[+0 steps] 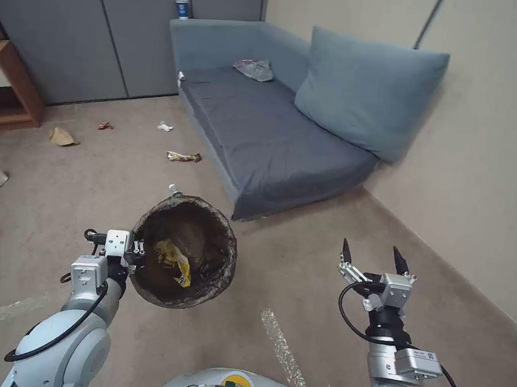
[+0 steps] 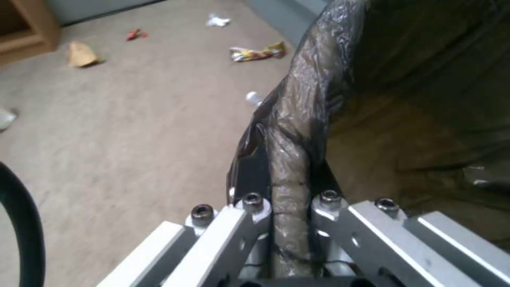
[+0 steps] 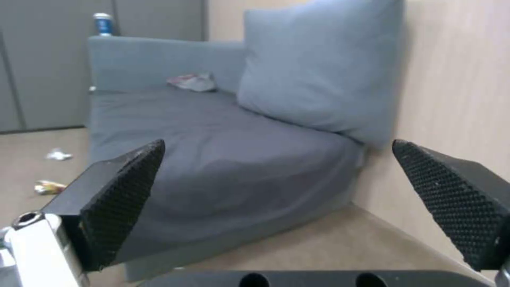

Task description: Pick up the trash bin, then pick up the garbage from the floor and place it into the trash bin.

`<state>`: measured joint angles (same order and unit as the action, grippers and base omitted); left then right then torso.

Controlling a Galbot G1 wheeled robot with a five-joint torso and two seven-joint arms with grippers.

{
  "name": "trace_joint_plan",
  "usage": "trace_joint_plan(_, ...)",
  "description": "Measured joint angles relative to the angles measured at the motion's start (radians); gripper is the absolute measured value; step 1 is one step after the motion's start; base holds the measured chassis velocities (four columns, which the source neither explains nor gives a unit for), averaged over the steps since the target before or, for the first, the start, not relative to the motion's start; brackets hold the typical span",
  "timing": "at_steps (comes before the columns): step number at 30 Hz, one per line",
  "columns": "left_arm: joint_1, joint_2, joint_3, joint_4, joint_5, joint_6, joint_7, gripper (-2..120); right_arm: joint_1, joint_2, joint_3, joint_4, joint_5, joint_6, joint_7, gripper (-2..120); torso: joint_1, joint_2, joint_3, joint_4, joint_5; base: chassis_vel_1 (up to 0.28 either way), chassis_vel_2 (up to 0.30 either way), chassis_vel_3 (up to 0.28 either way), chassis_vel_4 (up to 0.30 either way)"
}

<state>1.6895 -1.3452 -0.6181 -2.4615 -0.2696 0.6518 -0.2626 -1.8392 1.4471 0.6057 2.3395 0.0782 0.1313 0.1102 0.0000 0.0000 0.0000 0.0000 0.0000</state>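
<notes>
From the head view, the left gripper [image 1: 136, 252] is clamped on the rim of the trash bin [image 1: 183, 251], holding it clear of the floor with its mouth facing up, presumably so litter can be dropped straight in; a yellow wrapper [image 1: 176, 263] already lies inside on the crinkled dark liner; the right gripper [image 1: 375, 256] hangs spread and empty near the sofa [image 1: 266, 131]; more garbage is scattered on the matte beige floor, among it a yellow snack wrapper [image 1: 183, 156], a white tissue [image 1: 165, 126] and a brown paper bag [image 1: 62, 137]. In the left wrist view, the glossy, wrinkled bag fold [image 2: 289, 191] is pinched between the metal fingers; the grip on the rim looks firm. In the right wrist view, the two black pads [image 3: 119, 199], diamond-textured and wedge-shaped, stand well apart, pointing at the soft grey sofa cushion [image 3: 318, 71].
</notes>
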Motion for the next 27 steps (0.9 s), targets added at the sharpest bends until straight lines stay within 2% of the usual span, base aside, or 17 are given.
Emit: trace_joint_plan(27,0.0,-0.009,0.001,0.003,0.007,-0.008,0.004,2,0.014,-0.001,-0.002,-0.006,0.007,-0.014,0.001,100,0.0,0.0,0.0,-0.0001,0.0,0.083,0.085,0.08,0.087)
